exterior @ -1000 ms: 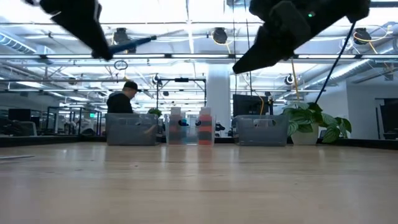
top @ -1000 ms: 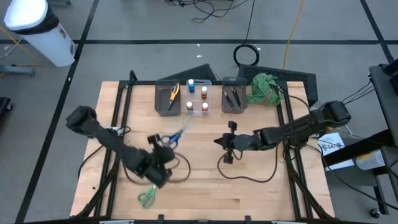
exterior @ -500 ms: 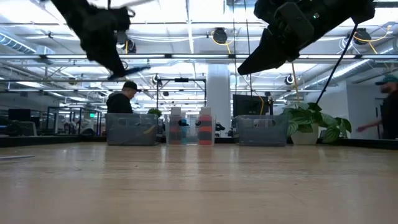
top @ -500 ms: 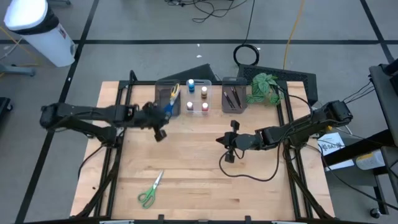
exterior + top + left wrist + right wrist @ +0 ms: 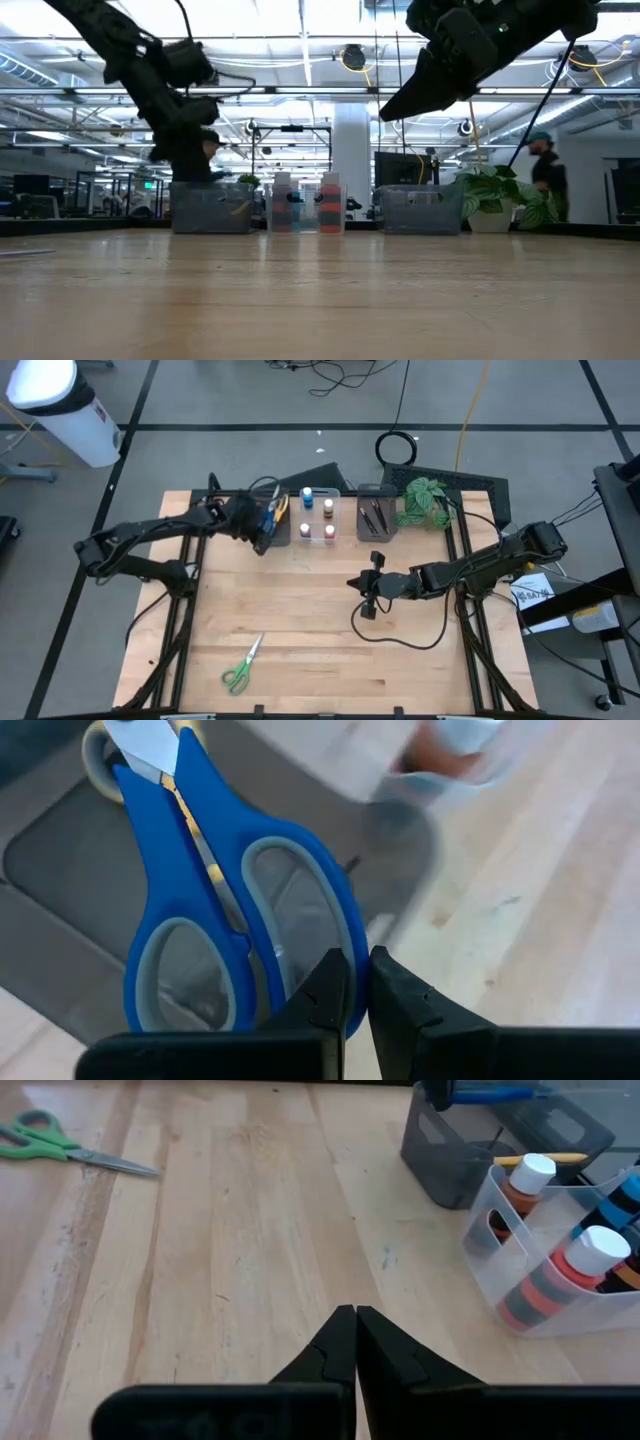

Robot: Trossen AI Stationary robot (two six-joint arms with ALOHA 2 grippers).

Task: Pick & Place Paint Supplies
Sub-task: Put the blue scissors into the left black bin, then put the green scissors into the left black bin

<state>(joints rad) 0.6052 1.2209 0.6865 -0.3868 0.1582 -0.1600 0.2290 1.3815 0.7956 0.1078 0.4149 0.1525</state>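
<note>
High view, grey bin [image 5: 268,522], blue scissors [image 5: 268,520]

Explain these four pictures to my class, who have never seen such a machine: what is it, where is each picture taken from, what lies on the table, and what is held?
Two dark robot arms work at a wooden table. One picture looks straight down, one looks level across the tabletop, and one comes from a camera on each arm's wrist.

The left claw is shut on the blue scissors, holding them over a grey bin at the far edge. The right claw is shut, holds nothing and waits above mid-table.

Beside that bin stand a clear bin of paint pots, another grey bin with brushes and a leafy plant. Green scissors lie alone near the front edge.
</note>
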